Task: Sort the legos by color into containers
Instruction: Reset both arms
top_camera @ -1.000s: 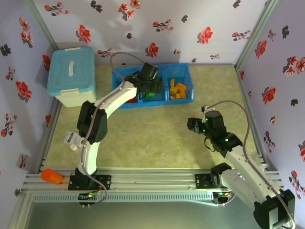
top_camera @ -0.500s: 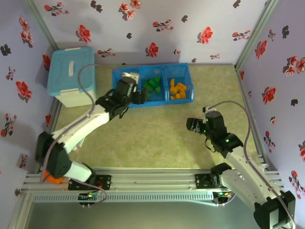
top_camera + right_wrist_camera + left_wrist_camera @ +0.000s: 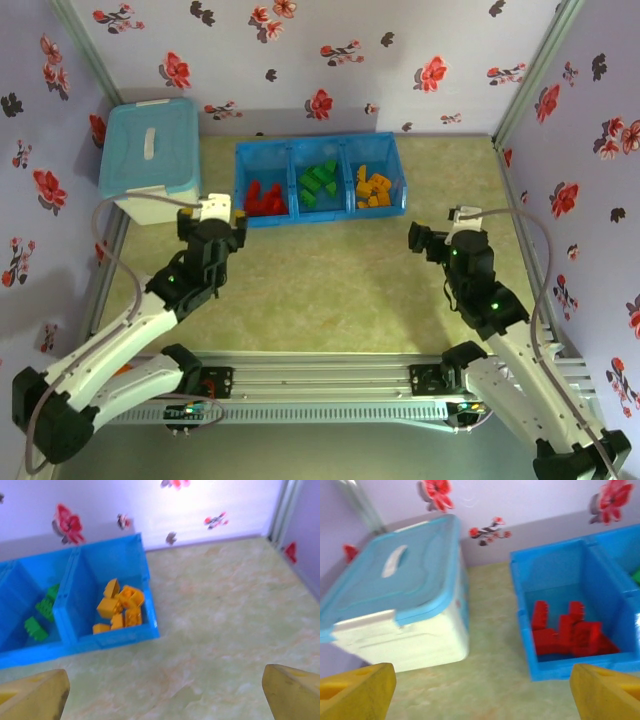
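short of containers (image 3: 330, 215) front rim | left fingers (image 3: 355, 692) wide | right fingers (image 3: 292, 690) wide | legos (image 3: 265, 197) binned | table (image 3: 320, 290) room between

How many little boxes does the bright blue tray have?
3, side by side in the blue tray: the left compartment holds red bricks, the middle compartment green bricks, the right compartment orange-yellow bricks. None look hidden.

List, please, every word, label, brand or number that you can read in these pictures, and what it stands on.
None: the blue tray, the lidded storage box and the flowered walls carry no legible writing.
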`<control>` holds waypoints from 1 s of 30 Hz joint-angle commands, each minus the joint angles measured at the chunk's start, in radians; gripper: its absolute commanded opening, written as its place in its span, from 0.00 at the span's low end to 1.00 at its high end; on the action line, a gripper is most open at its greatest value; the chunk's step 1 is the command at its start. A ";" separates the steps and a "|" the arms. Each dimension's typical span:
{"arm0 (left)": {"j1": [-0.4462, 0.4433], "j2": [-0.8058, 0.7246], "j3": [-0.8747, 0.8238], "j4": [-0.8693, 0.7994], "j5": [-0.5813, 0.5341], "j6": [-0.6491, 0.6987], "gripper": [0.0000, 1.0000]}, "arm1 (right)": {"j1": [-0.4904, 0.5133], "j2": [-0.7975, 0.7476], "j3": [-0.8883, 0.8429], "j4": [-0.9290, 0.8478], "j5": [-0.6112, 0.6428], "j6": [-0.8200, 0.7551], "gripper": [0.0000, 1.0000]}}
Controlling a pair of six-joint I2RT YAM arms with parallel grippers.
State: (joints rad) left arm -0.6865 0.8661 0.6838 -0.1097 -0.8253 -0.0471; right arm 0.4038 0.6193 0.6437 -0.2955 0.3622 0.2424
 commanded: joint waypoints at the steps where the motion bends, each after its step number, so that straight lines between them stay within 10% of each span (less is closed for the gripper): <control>1: 0.008 -0.095 -0.113 0.123 -0.166 0.091 0.90 | -0.005 -0.048 -0.045 0.041 0.141 -0.051 0.99; 14: 0.013 -0.266 -0.373 0.131 -0.360 0.038 0.99 | -0.005 -0.375 -0.293 0.016 0.449 -0.044 0.99; 30: 0.017 -0.321 -0.506 0.103 -0.390 -0.117 1.00 | -0.003 -0.440 -0.439 -0.019 0.471 0.007 0.99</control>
State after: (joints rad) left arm -0.6765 0.5503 0.1917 -0.0299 -1.1713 -0.1120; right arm 0.4038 0.1719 0.2234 -0.3275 0.8017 0.2214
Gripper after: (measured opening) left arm 0.997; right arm 0.993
